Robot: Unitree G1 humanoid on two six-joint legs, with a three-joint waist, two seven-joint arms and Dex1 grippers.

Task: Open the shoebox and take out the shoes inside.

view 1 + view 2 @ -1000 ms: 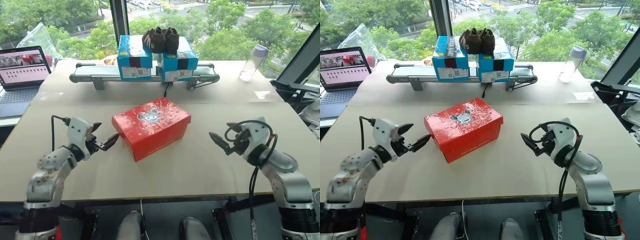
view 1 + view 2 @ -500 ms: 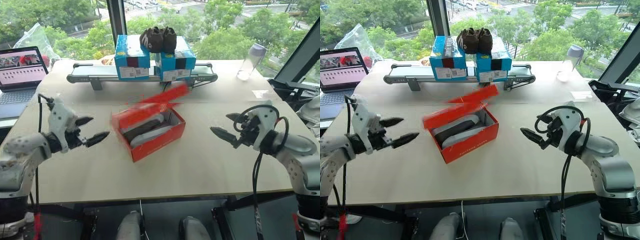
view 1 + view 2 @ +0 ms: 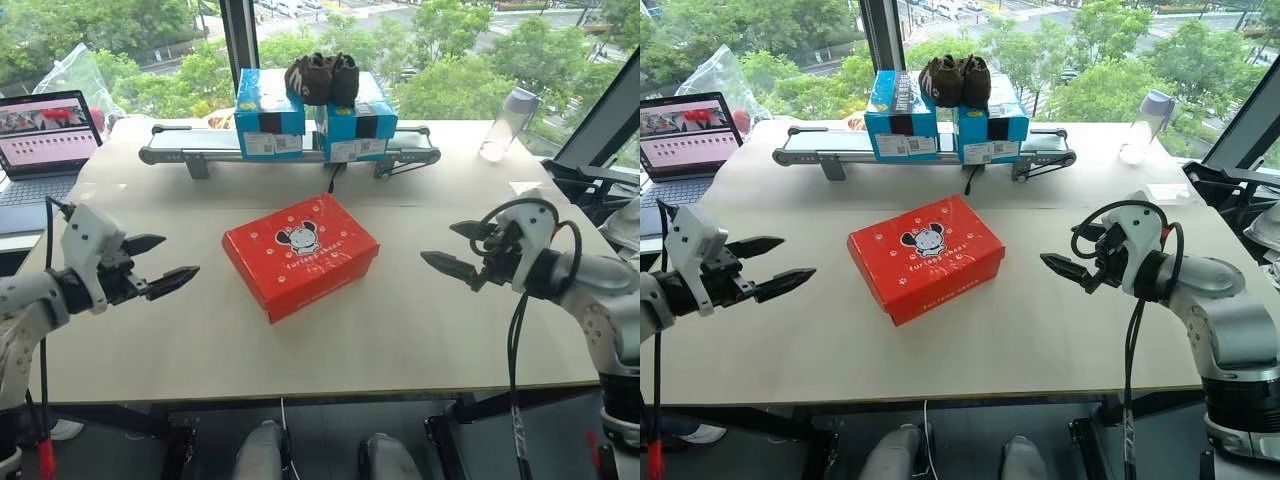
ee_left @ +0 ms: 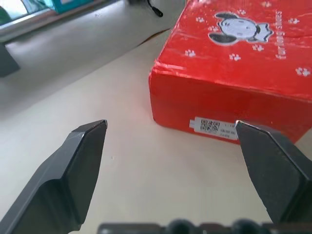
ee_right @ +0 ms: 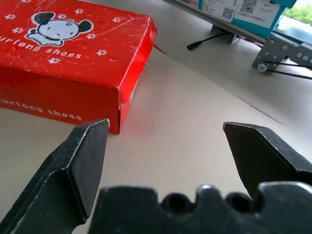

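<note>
One red-orange shoebox [image 3: 299, 254], lid closed with its cartoon animal and paw prints facing up, lies askew at the middle of the table [image 3: 400, 330]. Two grippers flank it, both well apart from it: left gripper [image 3: 153, 265] toward the table's left edge, fingers spread apart and empty; right gripper [image 3: 455, 250] toward the right edge, likewise spread and empty. Along the far edge, two blue boxes [image 3: 315, 118] carry one dark brown pair of shoes [image 3: 321, 77]. One laptop [image 3: 45, 140] occupies the far left corner, one clear bottle [image 3: 502, 124] the far right

We see the lidded red-orange cardboard shoebox [image 3: 925, 257] on the counter [image 3: 1040, 330], between our spread left claw [image 3: 768, 264] and right claw [image 3: 1072, 253].
</note>
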